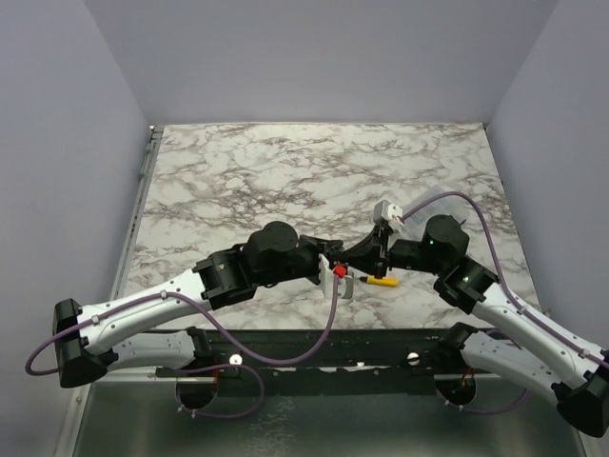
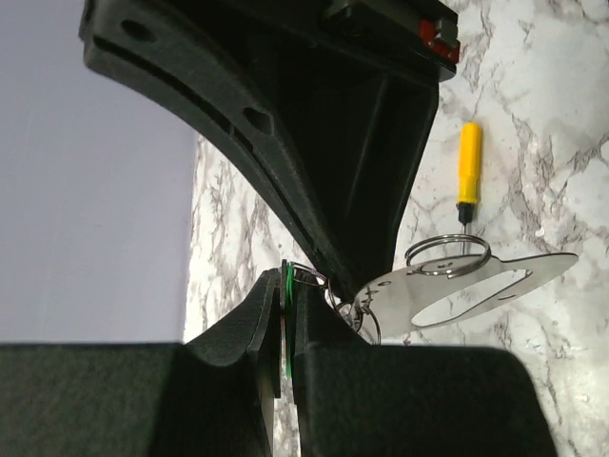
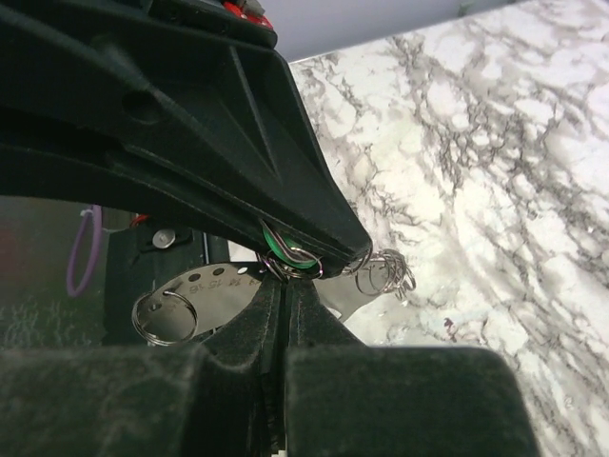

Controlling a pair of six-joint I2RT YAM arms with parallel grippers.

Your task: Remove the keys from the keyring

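Note:
The green-headed key stands edge-on between the jaws of my left gripper, which is shut on it. The keyring, a flat silvery plate with thin wire rings, hangs just right of it over the marble. My right gripper is shut, its tips pinching a thin ring right below the key's green head. More rings bunch to the right. In the top view the left gripper and the right gripper meet tip to tip over the table; the key is hidden there.
A small yellow-handled screwdriver lies on the marble table just right of the grippers, and the screwdriver also shows beyond the keyring. Grey walls close in the table on three sides.

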